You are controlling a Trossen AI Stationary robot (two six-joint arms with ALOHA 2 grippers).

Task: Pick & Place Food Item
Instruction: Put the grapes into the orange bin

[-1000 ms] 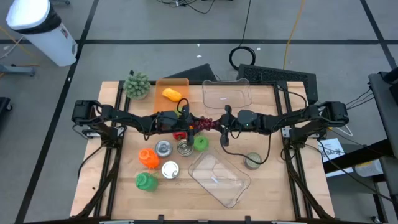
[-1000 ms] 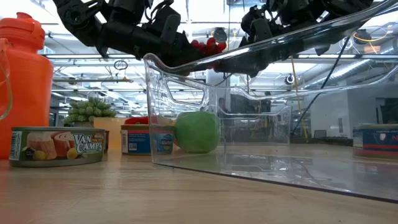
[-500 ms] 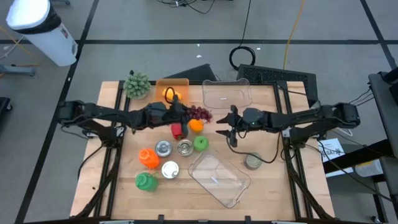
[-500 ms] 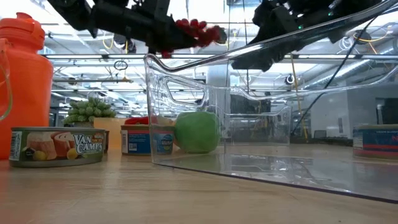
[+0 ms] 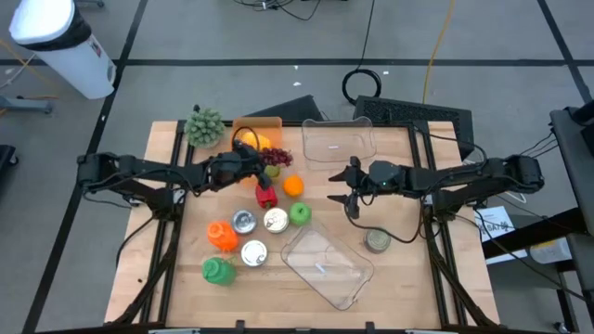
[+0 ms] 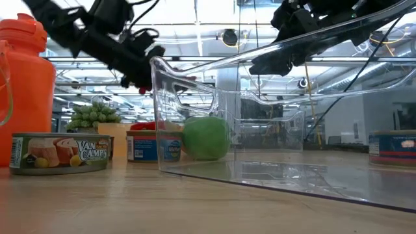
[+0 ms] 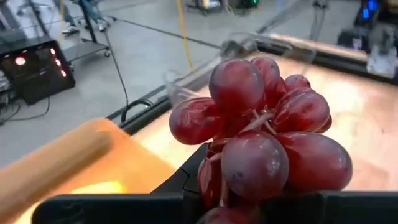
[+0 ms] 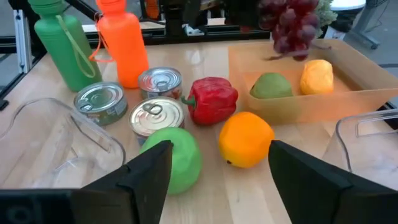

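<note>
Had the left gripper [image 5: 263,159] clamped on the grapes [image 5: 276,156], held up in the air over the near edge of the orange bin [image 5: 243,124], approx 12 o'clock from table centre. In the left wrist view the grapes [image 7: 261,137] sat right betw my fingers, bunch intact. Yellow fruit [image 8: 316,76] & a green one [image 8: 271,86] were lying in the bin [image 8: 311,102] under them.

Clutter just at 6 o'clock of the grapes: red pepper [image 5: 265,194], orange [image 5: 293,186], green apple [image 5: 300,214], 3 cans [image 5: 276,220], then orange bottle [image 5: 220,235] & green bottle [image 5: 218,271] further out at 7. Artichoke-looking thing [image 5: 205,126] at 9 o'clock of the bin.

Right gripper [image 5: 345,198] hung at 3 o'clock of the orange, fingers [image 8: 311,171] spread wide, holding nothing. Clear tub [image 5: 338,140] at its 12, 2nd clear tub [image 5: 327,264] at 6, one more can [image 5: 378,240] at 5.
</note>
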